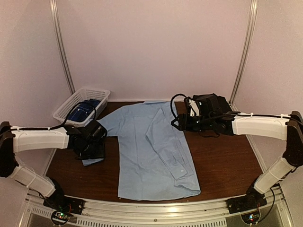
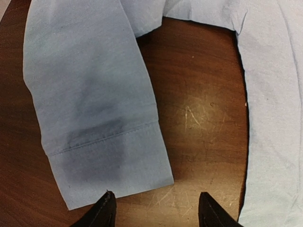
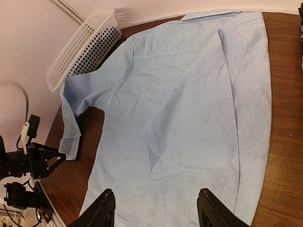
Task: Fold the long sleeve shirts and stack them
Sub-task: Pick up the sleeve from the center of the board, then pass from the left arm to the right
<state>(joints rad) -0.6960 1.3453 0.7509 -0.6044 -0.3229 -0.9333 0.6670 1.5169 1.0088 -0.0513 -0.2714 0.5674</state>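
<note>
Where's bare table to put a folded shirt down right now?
Widest bare patch: table right of the blue shirt, up to the right edge. A smaller one lies near-left, between sleeve and front edge. Far left is crowded by the basket.

Indistinct dark bundle [image 1: 84, 109] in the basket [image 1: 66, 103]

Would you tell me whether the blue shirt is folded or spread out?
Partly folded: the shirt has one sleeve laid across its body, the other sleeve spread out on the table.
</note>
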